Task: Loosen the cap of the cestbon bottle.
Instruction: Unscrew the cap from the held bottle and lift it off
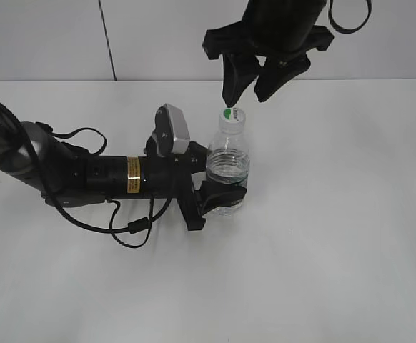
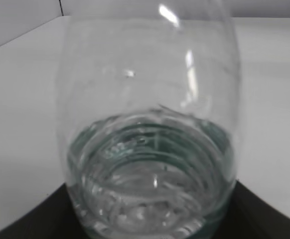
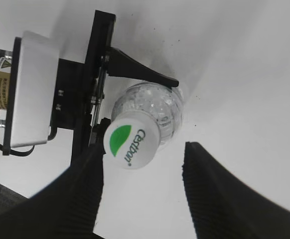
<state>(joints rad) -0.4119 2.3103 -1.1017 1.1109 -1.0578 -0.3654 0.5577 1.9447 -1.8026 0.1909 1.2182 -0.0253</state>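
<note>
Left pincer point(image 1: 219, 196) clenched round cestbon bottle point(image 1: 229, 168); right pincer point(image 1: 253, 91) released, hovering just above cap point(image 1: 232, 114). Off-centre descent, bottle held upright.

**Count: one bottle, one cap, two grippers**

One cestbon bottle point(image 1: 229, 168) stands on one white table point(image 1: 337, 250), near the middle. It carries one cap point(image 1: 231, 114). There are two grippers: the left gripper point(image 1: 219, 194) at the bottle's lower body and the right gripper point(image 1: 254, 86) just above the cap, each with two fingers.
</note>
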